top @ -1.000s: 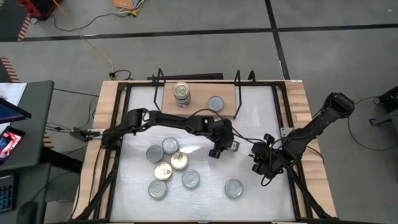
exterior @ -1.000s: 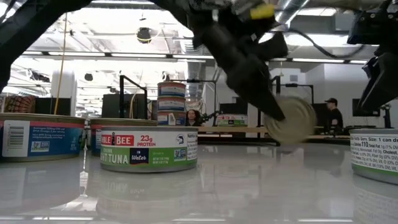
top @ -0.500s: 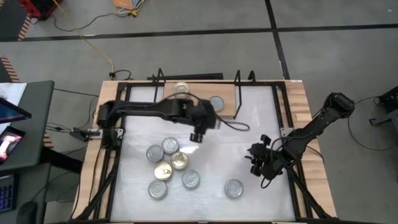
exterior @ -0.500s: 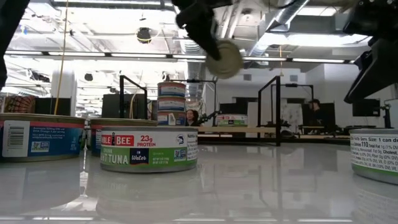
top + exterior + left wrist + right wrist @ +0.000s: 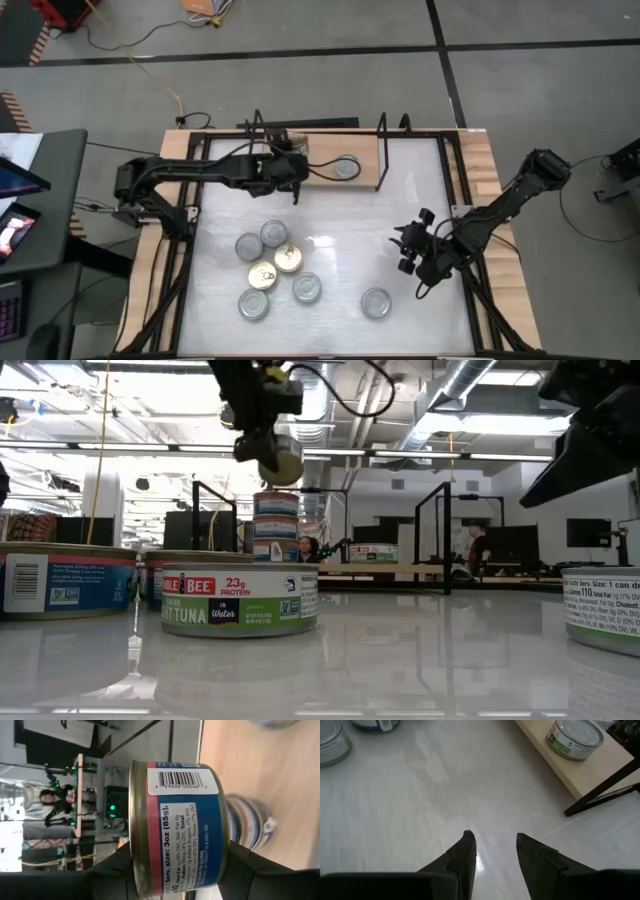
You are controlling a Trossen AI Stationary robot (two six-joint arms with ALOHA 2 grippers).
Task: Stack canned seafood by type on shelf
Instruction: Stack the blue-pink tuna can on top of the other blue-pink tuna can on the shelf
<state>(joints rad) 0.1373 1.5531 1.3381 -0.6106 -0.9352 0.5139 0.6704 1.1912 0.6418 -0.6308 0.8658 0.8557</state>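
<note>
My left gripper reaches over the left part of the wooden shelf, shut on a tin with a blue and red label. In the low view that tin hangs above the stack of tins on the shelf. The stack also shows behind the held tin in the left wrist view. One silver-topped tin sits alone on the shelf. My right gripper is open over bare table, right of centre. My left gripper pinches the tin between its two fingers. One finger lies on the lid face, the other on the base face. The tin is lifted clear and turned on its edge, its label wall facing the wrist camera.
Several tins stand in a cluster on the white table near its left-front part, and one tin stands alone nearer the right. Black wire frames rise at both shelf ends. A green-labelled tin shows on the shelf.
My left gripper has carried the tin from just above the table's middle up and toward the far-left, ending over the stack on the shelf. The tin has stayed on edge in the fingers. The right gripper has barely moved.
</note>
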